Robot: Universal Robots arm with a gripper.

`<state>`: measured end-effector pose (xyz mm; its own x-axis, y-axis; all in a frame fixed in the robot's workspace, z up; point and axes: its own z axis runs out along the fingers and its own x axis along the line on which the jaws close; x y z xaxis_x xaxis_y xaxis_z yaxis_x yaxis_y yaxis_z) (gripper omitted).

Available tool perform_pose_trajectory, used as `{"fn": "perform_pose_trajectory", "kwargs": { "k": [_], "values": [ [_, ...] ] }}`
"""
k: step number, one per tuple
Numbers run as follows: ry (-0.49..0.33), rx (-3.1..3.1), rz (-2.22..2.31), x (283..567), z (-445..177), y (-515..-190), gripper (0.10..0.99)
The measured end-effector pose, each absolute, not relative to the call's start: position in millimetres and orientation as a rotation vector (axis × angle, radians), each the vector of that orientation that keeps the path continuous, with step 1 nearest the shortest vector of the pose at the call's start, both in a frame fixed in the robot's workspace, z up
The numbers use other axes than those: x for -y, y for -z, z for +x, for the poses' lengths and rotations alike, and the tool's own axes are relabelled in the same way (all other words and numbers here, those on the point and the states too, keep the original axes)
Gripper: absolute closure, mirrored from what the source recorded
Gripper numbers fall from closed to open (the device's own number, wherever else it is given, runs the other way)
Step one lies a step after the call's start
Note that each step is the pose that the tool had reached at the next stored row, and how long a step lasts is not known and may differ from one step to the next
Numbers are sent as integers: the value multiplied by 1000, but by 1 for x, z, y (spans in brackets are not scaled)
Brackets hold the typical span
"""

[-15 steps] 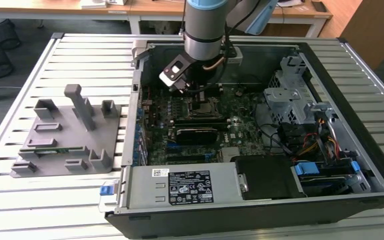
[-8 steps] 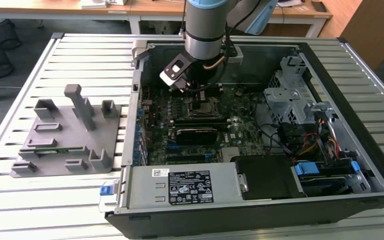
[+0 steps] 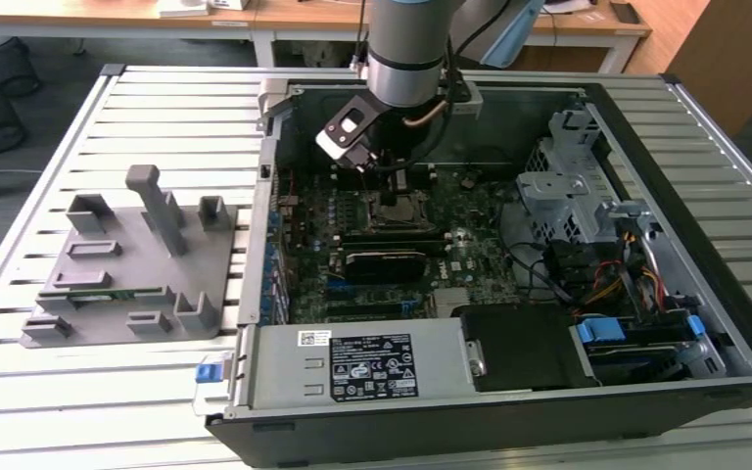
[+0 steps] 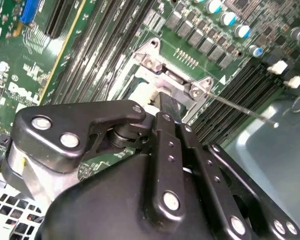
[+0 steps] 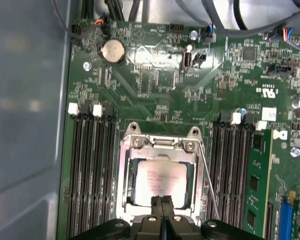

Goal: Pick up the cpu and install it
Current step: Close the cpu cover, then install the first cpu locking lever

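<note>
Cpu (image 5: 162,180): flat square chip with a pale silver-grey metal top, faint print and a thin darker rim. It lies flat and level inside the socket (image 5: 124,172) frame, square to the frame's edges and roughly centred. The socket sits mid-motherboard (image 5: 155,85), between two banks of memory slots (image 5: 90,170).

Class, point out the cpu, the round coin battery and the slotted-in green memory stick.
cpu (image 5: 160,177): first wrist view, middle of its silver top.
coin battery (image 5: 112,50): first wrist view, centre of its round face.
memory stick (image 5: 252,190): first wrist view, middle of its green board.
</note>
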<state>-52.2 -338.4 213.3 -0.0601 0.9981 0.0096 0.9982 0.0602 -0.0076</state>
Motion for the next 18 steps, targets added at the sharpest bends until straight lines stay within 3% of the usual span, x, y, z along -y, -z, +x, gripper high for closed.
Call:
{"fn": "perform_pose_trajectory", "kwargs": {
  "k": [18],
  "values": [
    [1, 2278, -2145, 338, -35, -213, 980]
  ]
}}
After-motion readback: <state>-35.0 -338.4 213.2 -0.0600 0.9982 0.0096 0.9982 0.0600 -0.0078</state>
